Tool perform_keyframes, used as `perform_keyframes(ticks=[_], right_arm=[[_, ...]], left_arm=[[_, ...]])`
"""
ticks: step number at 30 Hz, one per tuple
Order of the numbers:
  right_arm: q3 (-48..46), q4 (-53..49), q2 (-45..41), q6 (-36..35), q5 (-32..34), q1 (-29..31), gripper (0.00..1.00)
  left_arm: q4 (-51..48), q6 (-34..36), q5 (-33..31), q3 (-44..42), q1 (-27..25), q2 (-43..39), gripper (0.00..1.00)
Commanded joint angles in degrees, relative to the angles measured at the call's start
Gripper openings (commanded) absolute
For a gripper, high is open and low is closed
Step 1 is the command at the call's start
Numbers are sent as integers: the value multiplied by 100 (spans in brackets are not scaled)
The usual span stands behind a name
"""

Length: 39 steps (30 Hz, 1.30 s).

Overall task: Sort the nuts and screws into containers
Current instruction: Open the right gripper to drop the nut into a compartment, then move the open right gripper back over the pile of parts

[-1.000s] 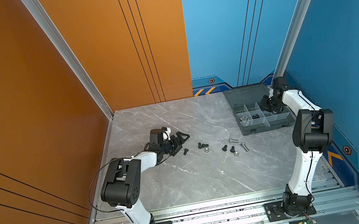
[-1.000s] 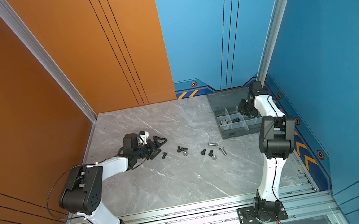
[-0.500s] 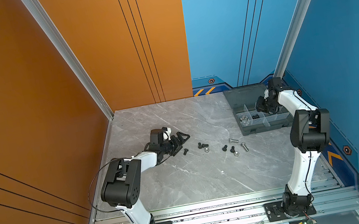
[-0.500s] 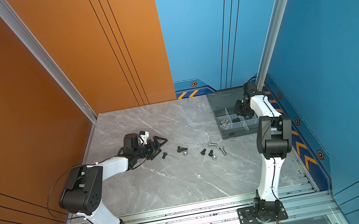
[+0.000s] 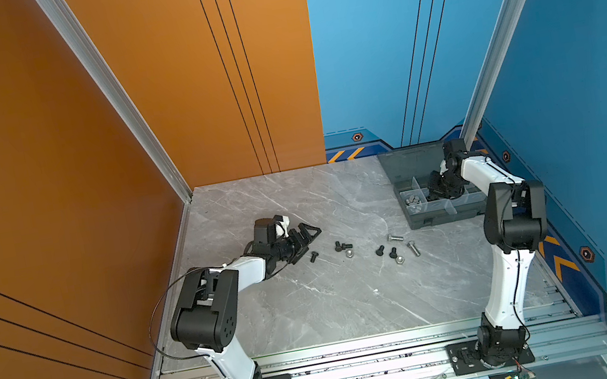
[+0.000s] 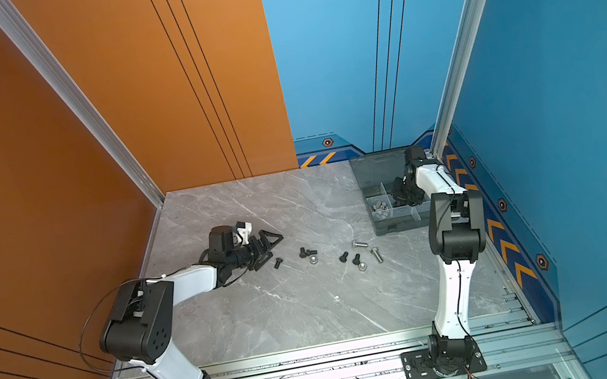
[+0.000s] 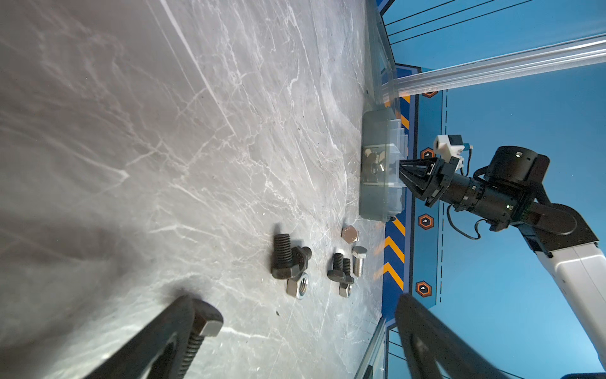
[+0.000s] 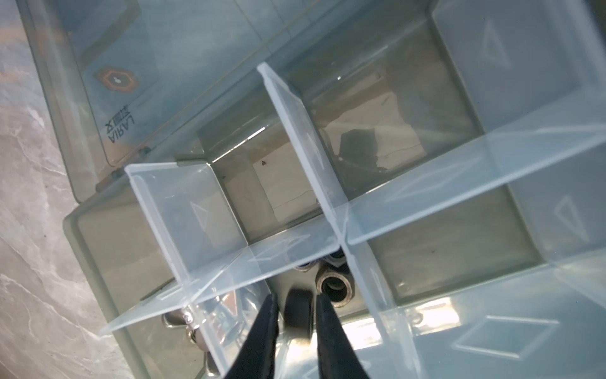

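Well, my right claw (image 8: 296,297) is down in one pocket (image 8: 285,249) of the grey box (image 5: 442,218), its fingers (image 8: 265,331) a little apart around a black piece (image 8: 297,318), and I can't tell if they squeeze it. Black nuts (image 8: 334,286) lie in that same pocket, and shiny silver bits (image 8: 177,320) lie in the pocket next door (image 8: 141,347). My left claw (image 5: 305,245) is wide open and holds nothing, low over the table (image 5: 313,302) near the loose screws (image 5: 343,246) and nuts (image 5: 350,253) outside the box.
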Motion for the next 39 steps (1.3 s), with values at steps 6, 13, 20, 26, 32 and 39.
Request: perform_keyframes(ticks=[6,13,20,26,32,39], right_arm=[[97,-285,-269,-97,130,23,34],[-158,-339,-1071,-139,-239,63,36],[-1012,-562,-2070,-249,-542,480,39],[-2123,-622,-2734,-39,-444,1211,42],[-3056,-417,-2948,517,-90,2176,44],[-3518,-213,-2808,968,162,2669,44]], left_arm=[[8,47,-22,95,-27,-76,98],[6,44,-22,121,-27,-82,98],[8,26,-21,173,-51,-4,98],[9,9,5,213,-62,33,98],[10,2,27,229,-62,26,98],[4,0,78,250,-26,54,98]])
